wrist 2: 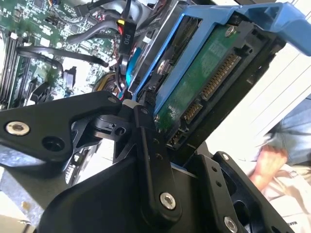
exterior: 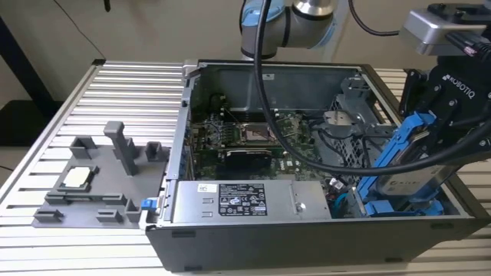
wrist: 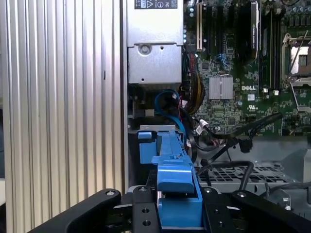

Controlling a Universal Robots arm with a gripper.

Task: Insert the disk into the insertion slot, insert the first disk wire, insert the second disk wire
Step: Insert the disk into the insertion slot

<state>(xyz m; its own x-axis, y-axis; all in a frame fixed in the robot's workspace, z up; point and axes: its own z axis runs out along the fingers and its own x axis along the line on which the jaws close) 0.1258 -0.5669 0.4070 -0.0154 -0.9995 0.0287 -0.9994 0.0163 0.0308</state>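
First wrist view, disk (wrist: 171,160) between fingers (wrist: 212,208)

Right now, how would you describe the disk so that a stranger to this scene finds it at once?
Start from the open case on the ribbed table. At its end on the exterior view's right, the gripper holds the disk tilted. It is a flat grey slab in a bright blue frame, unlike the labelled power supply lying flat nearby.
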